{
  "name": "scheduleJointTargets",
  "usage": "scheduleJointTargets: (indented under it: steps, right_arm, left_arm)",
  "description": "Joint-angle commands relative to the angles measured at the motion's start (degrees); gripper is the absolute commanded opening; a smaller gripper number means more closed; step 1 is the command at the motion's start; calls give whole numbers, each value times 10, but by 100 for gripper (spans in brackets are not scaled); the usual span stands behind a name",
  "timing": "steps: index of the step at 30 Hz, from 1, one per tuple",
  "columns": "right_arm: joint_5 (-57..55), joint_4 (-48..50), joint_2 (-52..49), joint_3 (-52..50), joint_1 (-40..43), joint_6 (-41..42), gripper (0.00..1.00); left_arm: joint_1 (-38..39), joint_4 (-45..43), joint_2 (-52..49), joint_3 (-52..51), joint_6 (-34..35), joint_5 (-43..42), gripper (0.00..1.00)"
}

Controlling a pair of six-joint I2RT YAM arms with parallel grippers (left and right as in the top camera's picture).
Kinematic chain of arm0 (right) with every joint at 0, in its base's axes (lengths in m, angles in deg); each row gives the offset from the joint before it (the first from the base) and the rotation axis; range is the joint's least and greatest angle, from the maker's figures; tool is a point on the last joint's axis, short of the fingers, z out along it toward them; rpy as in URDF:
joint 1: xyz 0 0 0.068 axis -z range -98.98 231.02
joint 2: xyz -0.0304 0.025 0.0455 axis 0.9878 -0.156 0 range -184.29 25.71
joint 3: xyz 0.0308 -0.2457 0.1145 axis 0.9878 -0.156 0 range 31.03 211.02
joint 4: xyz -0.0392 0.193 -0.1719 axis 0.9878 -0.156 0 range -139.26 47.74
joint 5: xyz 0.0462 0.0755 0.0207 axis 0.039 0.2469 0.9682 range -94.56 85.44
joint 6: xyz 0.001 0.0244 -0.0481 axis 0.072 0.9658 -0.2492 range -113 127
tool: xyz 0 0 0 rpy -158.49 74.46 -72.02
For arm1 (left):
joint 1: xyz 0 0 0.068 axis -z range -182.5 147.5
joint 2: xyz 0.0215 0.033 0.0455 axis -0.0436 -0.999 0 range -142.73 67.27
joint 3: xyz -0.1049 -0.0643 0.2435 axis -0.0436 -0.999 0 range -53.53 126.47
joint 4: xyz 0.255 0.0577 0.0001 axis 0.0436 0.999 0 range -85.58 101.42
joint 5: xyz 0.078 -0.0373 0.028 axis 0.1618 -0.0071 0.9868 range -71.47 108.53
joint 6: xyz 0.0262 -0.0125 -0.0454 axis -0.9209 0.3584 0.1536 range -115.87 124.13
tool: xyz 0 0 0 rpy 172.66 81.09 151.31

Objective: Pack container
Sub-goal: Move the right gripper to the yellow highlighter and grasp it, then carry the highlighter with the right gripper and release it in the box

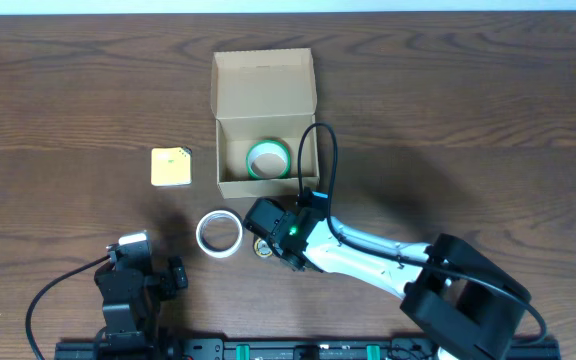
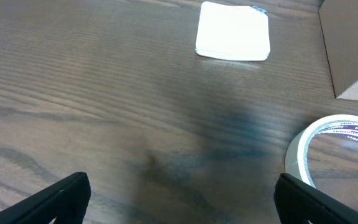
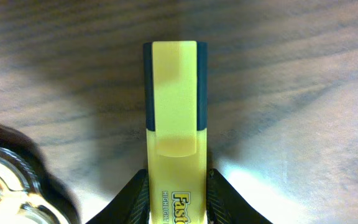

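Yellow highlighter (image 3: 174, 106) clamped in right claw (image 3: 178, 186), arm outstretched near container (image 1: 264, 85); left claw (image 2: 182, 196) spread.

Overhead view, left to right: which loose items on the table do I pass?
yellow pad → white tape roll → container, with the green tape roll inside it. The highlighter in the right hand overlaps the container's span, so it is left out.

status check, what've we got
Left pincer open, empty. Right pincer shut on highlighter, near container. Container open, green tape roll inside. White tape roll alongside.
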Motion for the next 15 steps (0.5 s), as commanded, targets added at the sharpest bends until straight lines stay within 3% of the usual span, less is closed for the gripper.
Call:
scheduleJointTargets:
  steps: [1,10,15]
  right_arm:
    - [13,-19,0,-7,3,-7,27]
    - [-23,-83,125,-7,2,-52,18]
    - [-42,-86,193,-7,2,-109,21]
  left_arm:
    - [2,9,3,-10,-8,8,95]
    - [2,9,3,-10,-8,8,95]
    - [2,9,3,-10,-8,8,95]
